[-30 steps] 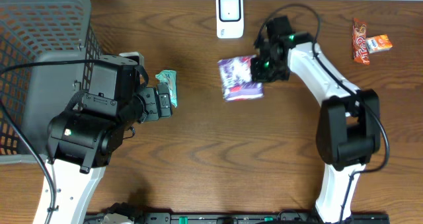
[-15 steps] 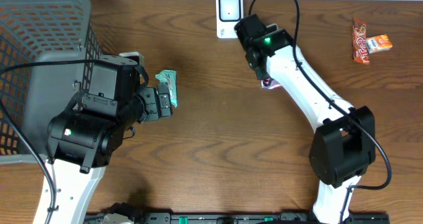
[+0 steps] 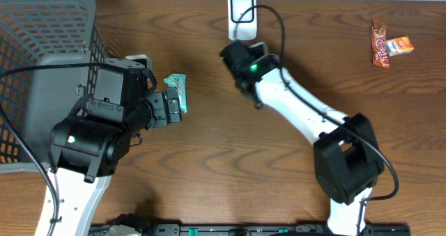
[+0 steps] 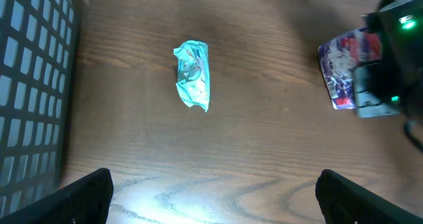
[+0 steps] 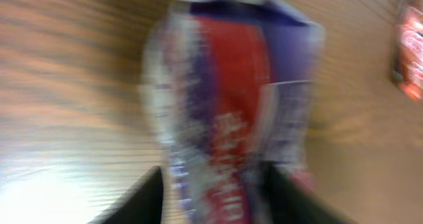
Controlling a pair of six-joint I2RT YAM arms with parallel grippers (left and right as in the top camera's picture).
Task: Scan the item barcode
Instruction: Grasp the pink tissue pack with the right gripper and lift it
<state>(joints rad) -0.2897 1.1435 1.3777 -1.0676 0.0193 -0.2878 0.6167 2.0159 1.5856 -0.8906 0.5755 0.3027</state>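
Note:
A purple, red and white snack packet [image 5: 231, 112] fills the blurred right wrist view and lies between the spread fingers of my right gripper [image 5: 215, 197]. The left wrist view shows the same packet [image 4: 345, 69] low over the wood, at the dark right gripper [image 4: 380, 72]. From overhead, the right gripper [image 3: 242, 67] hides the packet and sits just below the white scanner [image 3: 242, 17]. My left gripper [image 4: 211, 197] is open and holds nothing. It hovers near a crumpled teal packet [image 4: 193, 74], also seen from overhead [image 3: 176, 90].
A grey mesh basket [image 3: 42, 48] fills the far left, partly under the left arm. Its wall [image 4: 30, 92] runs down the left of the left wrist view. Two orange-red candy bars [image 3: 381, 42] lie at the far right.
The right arm has swung left to just below the scanner, carrying the purple packet, which is now hidden from overhead. Its fingers have spread apart. The left arm has not moved.

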